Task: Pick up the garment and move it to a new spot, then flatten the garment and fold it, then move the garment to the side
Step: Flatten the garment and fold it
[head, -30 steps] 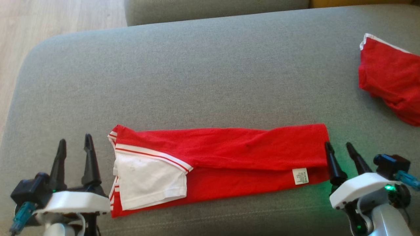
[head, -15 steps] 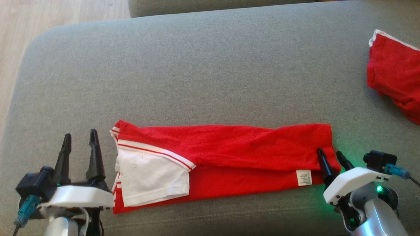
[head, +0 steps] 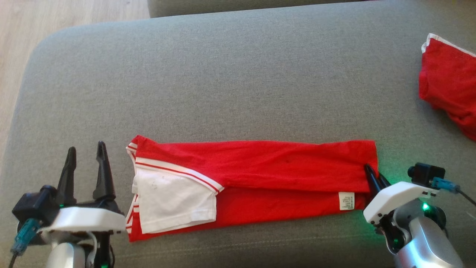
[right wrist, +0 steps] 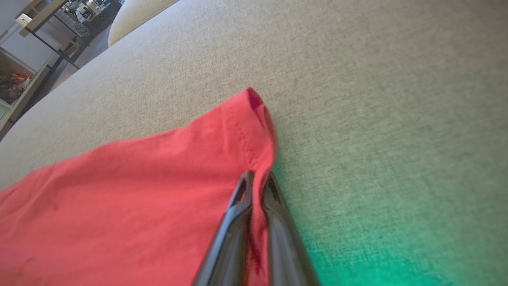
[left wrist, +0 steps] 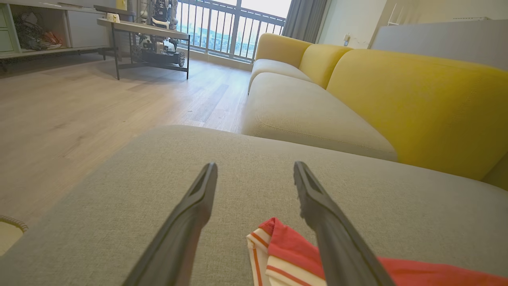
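The garment [head: 260,175] is a red shirt with white, red-striped trim, folded into a long strip across the grey sofa cushion [head: 223,82]; a white sleeve lies on its left end. My right gripper [head: 373,178] is shut on the hem at the strip's right end, and the right wrist view shows the red cloth [right wrist: 139,190] pinched between its two fingers [right wrist: 258,184]. My left gripper [head: 85,163] stands open just left of the garment's left end, with its fingers apart over bare cushion. In the left wrist view the striped corner [left wrist: 274,250] lies by the right finger.
A second red garment [head: 450,85] lies crumpled at the cushion's far right. The cushion's rounded left edge drops to the wooden floor [head: 22,41]. Yellow sofa backrests [left wrist: 416,103] and a dark-legged table [left wrist: 147,39] stand beyond in the left wrist view.
My right gripper has moved in onto the garment's right end and closed on the hem. The left gripper stays open beside the left end. The head camera shifted slightly.
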Tool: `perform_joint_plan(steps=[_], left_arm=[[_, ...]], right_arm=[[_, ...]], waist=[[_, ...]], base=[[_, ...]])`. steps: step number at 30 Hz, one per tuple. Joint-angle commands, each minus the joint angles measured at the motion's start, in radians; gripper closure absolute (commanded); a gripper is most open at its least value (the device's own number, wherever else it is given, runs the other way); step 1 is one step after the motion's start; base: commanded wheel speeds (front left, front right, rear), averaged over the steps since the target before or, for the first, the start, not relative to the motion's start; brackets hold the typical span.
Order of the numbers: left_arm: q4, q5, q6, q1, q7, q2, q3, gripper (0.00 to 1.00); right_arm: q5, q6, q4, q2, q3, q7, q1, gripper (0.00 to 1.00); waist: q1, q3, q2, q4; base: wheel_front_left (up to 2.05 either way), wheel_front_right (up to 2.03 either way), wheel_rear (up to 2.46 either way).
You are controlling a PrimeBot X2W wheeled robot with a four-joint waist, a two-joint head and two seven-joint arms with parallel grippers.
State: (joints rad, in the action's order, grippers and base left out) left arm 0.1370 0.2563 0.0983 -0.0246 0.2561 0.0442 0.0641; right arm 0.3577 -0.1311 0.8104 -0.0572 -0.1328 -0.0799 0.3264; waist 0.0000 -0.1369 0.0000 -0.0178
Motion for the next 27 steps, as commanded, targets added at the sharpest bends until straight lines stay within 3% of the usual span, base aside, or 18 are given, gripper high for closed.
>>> perform_joint_plan(steps=[1,13,21,24,27], left_arm=[[-0.028,-0.011,0.004,-0.038,0.006,0.006,0.039,0.0],[-0.028,-0.016,0.002,-0.037,0.006,0.006,0.036,0.0],[-0.029,-0.008,0.003,-0.043,0.006,0.006,0.021,0.0],[-0.029,-0.01,0.004,-0.048,0.006,0.006,0.019,0.0],[-0.029,-0.01,0.002,-0.051,0.006,0.006,0.019,0.0]], right_arm=[[-0.012,0.0,0.002,0.007,0.034,-0.006,0.018,1.0],[-0.091,0.0,-0.012,-0.035,-0.046,-0.033,0.066,1.0],[-0.144,0.0,-0.03,-0.125,-0.129,-0.018,0.114,1.0],[-0.213,0.0,-0.023,-0.174,-0.193,-0.019,0.14,1.0],[-0.242,0.0,-0.018,-0.153,-0.216,-0.012,0.149,1.0]], waist=[[0.0,0.003,0.0,0.002],[0.0,0.011,0.0,0.016],[0.0,0.005,0.0,0.014],[0.0,0.003,0.0,0.008],[0.0,0.004,0.0,0.003]], base=[[0.0,0.0,0.0],[0.0,0.0,0.0],[0.0,0.0,0.0],[0.0,0.0,0.0],[0.0,0.0,0.0]])
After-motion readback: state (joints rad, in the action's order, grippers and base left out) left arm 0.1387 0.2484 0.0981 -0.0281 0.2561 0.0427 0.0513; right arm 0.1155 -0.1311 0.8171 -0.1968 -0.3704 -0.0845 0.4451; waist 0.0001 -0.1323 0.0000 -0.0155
